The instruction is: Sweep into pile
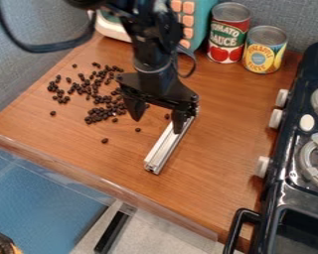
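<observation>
Dark brown little beans [107, 99] look round and messy, some bunched close, a few all alone. The black claw [157, 120] is open, fingers wide apart.

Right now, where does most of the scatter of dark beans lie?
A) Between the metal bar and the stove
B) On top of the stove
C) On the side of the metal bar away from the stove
C: the dark beans lie across the metal bar from the stove.
</observation>
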Motion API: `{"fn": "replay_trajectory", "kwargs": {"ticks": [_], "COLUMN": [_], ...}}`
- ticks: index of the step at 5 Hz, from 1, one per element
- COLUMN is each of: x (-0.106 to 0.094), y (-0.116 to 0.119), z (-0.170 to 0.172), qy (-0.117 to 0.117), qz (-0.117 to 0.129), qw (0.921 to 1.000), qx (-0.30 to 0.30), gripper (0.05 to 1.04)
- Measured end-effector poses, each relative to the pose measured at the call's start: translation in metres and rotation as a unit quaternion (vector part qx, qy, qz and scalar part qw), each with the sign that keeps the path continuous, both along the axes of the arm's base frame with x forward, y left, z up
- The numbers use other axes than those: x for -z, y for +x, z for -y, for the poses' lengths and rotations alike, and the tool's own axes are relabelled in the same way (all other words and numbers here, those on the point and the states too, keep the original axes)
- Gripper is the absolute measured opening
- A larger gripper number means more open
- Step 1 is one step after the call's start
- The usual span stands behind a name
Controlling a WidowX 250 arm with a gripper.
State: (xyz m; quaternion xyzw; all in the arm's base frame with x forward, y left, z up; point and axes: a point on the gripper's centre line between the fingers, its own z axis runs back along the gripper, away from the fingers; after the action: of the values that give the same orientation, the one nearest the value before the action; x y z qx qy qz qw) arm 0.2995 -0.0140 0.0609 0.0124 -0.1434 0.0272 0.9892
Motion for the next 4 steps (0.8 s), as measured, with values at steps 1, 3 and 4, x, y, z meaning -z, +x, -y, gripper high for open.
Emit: {"fn": "replay_trajectory", "kwargs": {"ticks": [1, 3, 4], "x": [0.015, 0.031, 0.031], "y": [0.008, 0.015, 0.014], "z": [0.006, 0.008, 0.011], "qy": [0.016, 0.02, 0.009], "qz": [-0.01, -0.023, -0.022], "qw": [0.9998, 0.9994, 0.9996], "qx": [-0.01, -0.017, -0.016], "gripper": [1.0, 1.0, 1.0]}}
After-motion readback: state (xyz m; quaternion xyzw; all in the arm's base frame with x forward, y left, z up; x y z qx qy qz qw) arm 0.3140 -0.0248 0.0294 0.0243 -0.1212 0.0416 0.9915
